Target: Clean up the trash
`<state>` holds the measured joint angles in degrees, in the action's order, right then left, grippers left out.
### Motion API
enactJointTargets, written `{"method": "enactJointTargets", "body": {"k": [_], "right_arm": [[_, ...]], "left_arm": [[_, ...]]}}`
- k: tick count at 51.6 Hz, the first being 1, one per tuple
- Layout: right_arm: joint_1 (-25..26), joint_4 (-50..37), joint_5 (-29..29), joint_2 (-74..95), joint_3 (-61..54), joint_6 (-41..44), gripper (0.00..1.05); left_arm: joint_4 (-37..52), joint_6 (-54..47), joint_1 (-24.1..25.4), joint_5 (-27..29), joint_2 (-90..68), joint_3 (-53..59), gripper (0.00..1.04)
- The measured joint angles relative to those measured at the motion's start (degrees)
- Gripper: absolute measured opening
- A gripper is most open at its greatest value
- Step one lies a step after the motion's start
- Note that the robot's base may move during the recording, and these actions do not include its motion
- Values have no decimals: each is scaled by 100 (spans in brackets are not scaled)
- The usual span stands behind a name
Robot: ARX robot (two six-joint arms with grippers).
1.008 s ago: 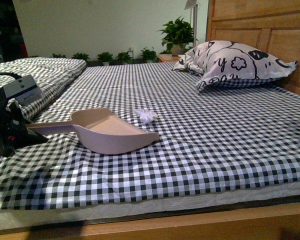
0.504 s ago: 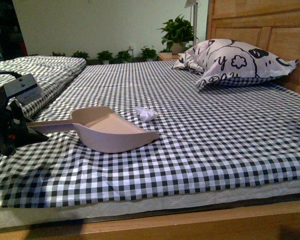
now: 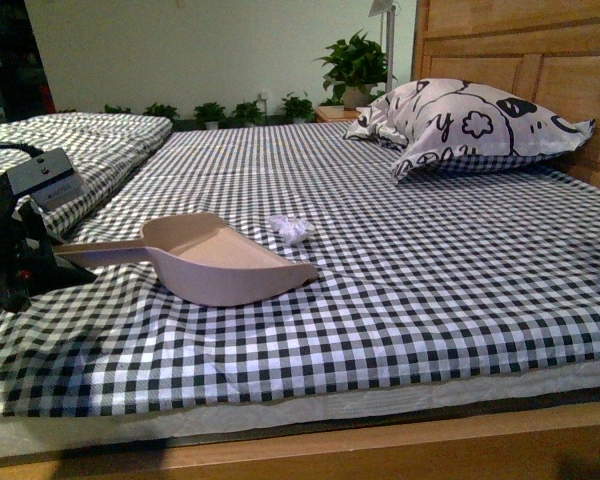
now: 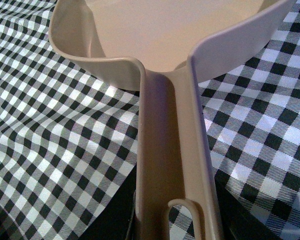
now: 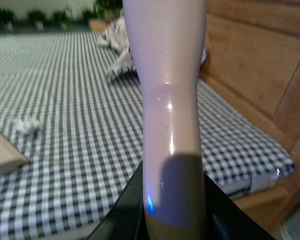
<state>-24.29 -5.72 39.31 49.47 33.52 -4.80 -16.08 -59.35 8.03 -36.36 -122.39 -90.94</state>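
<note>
Little has moved: left gripper (image 3: 55, 262) pinches the dustpan (image 3: 230, 265) by its handle, resting on the bed (image 3: 430, 300); trash (image 3: 291, 230) lies just beyond its rim, centre frame, unswept; right gripper (image 5: 174, 220) clamps a pale handle (image 5: 165, 100).

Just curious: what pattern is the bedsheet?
The sheet is black-and-white checked, clearest in the front view.

The bed (image 3: 430, 290), covered in a black-and-white checked sheet (image 3: 280, 160), fills the frame. On it lie a pinkish-beige dustpan (image 3: 225, 262) at centre left, the white trash (image 3: 292, 229) wad near its rim, and a pillow (image 3: 470, 125) at upper right.
</note>
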Motion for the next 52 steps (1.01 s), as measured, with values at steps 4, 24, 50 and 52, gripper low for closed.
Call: {"method": "enactJointTargets", "body": {"k": [4,24,50,52], "right_arm": [[354,975,-520,422,472,-442,20],[1720,66,-2343,4273,2988,-282,20],[1355,1276,-2573,7772,6647,409,20],[1318,1340,-2540,7864,6738,437,20]], "left_arm": [[0,0,-4,0,0,0,27],[2,-4,-4,2,0,0,27],[2,-11,-4,2,0,0,27],[2,-13,-4,2,0,0,27]]}}
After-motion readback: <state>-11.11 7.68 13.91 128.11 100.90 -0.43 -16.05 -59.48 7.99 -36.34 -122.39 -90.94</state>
